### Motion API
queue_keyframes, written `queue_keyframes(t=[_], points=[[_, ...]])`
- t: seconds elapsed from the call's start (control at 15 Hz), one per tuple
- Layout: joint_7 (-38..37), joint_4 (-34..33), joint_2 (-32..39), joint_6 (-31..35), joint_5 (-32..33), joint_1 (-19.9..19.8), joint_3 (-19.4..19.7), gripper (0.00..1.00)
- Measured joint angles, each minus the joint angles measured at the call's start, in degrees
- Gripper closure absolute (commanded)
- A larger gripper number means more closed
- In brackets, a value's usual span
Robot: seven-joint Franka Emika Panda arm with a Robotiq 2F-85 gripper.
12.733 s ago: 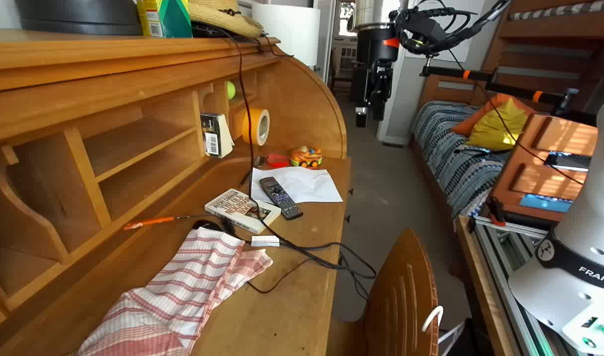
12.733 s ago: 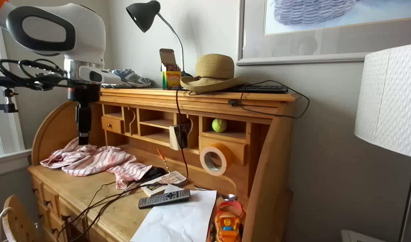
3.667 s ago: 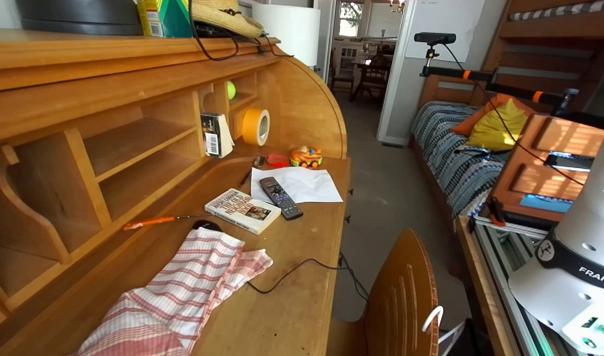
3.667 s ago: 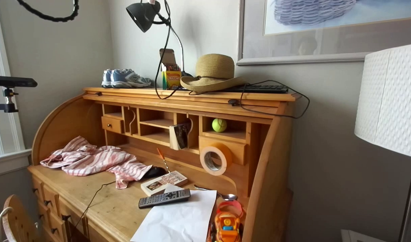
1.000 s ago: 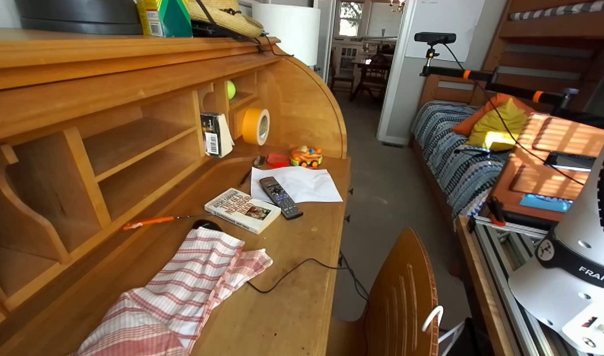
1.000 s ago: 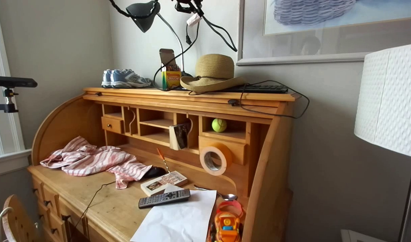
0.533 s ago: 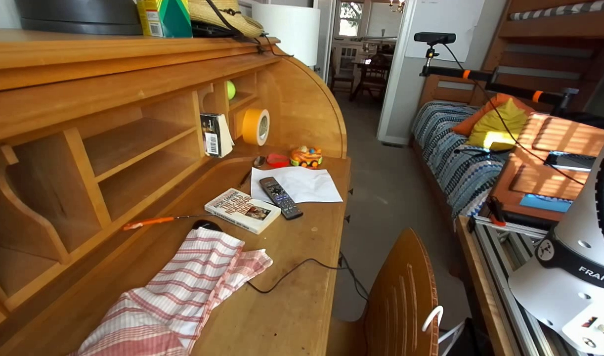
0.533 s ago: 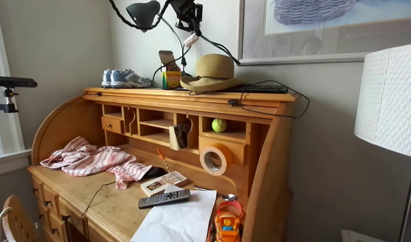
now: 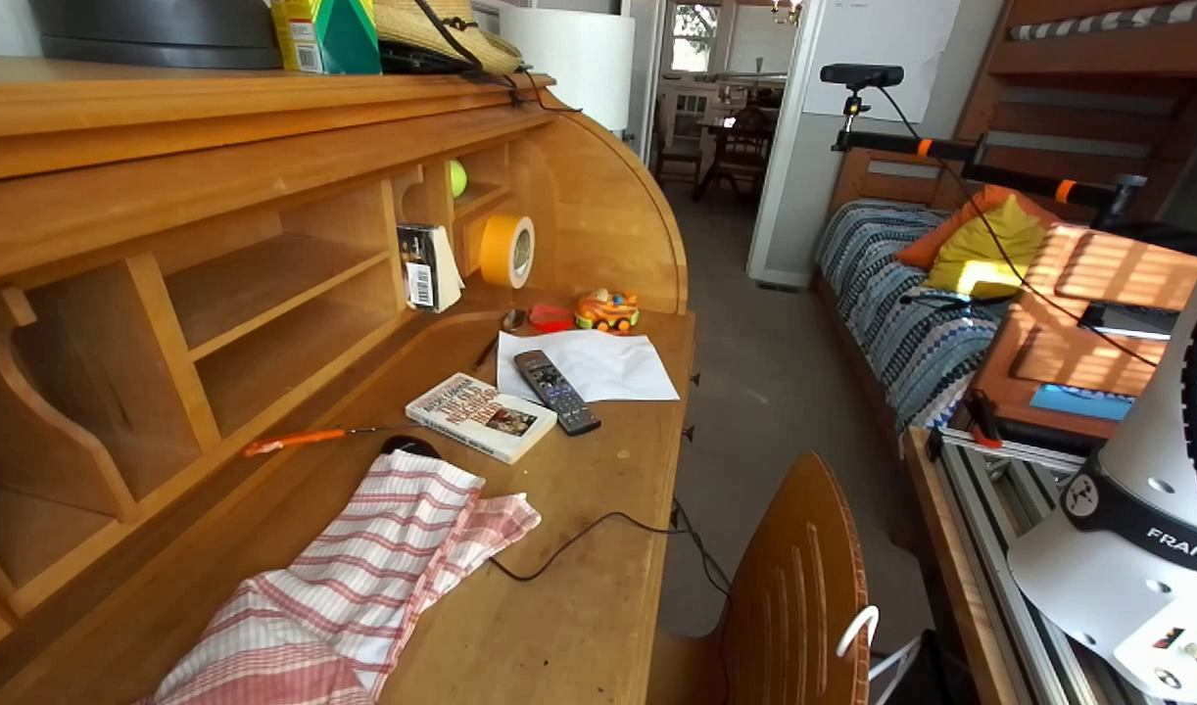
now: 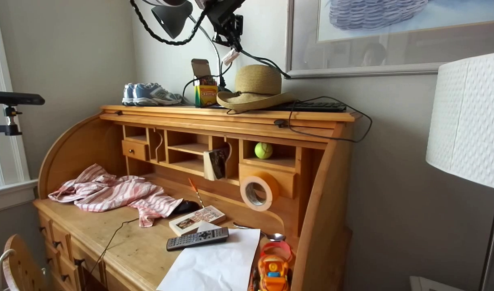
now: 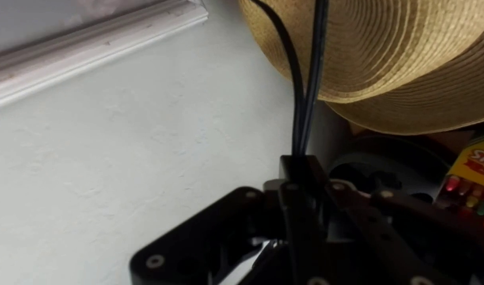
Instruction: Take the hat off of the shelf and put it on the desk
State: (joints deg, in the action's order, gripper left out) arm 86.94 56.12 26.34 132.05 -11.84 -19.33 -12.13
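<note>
Between the fingers (image 11: 289,170), which are drawn together with almost no gap, a doubled cord (image 11: 314,55) is pinched, a white piece (image 10: 231,57) dangling just below. Lower down and near, the hat (image 10: 258,82) sits on the shelf (image 10: 158,110) beside the crayon box (image 10: 207,96); whether the cord touches the hat, I cannot tell. The step looks like clearing this cord, so raise it past the crown before going sideways, keep the white piece from knocking the crayon box, and let go only once no loop lies over the brim. Then pinch the brim, lift straight up, and aim for the desk (image 10: 150,244) between cloth (image 10: 121,192) and remote (image 10: 197,238).
</note>
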Motion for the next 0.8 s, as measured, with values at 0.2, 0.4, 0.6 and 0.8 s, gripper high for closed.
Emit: queue_keyframes(t=[0.2,0.4,0.6,0.8], points=[[7.9,-0.9,0.3,-4.8,-3.6,-1.4,-3.2,0.98],[14.5,-2.7,1.0,-12.1,-6.0,-2.8,-5.5,0.98],[17.7,-4.8,2.9,-14.8,-7.5,-4.1,-6.4,0.98],[17.8,-6.2,5.1,-13.6,-6.9,-4.0,-5.7,0.98]])
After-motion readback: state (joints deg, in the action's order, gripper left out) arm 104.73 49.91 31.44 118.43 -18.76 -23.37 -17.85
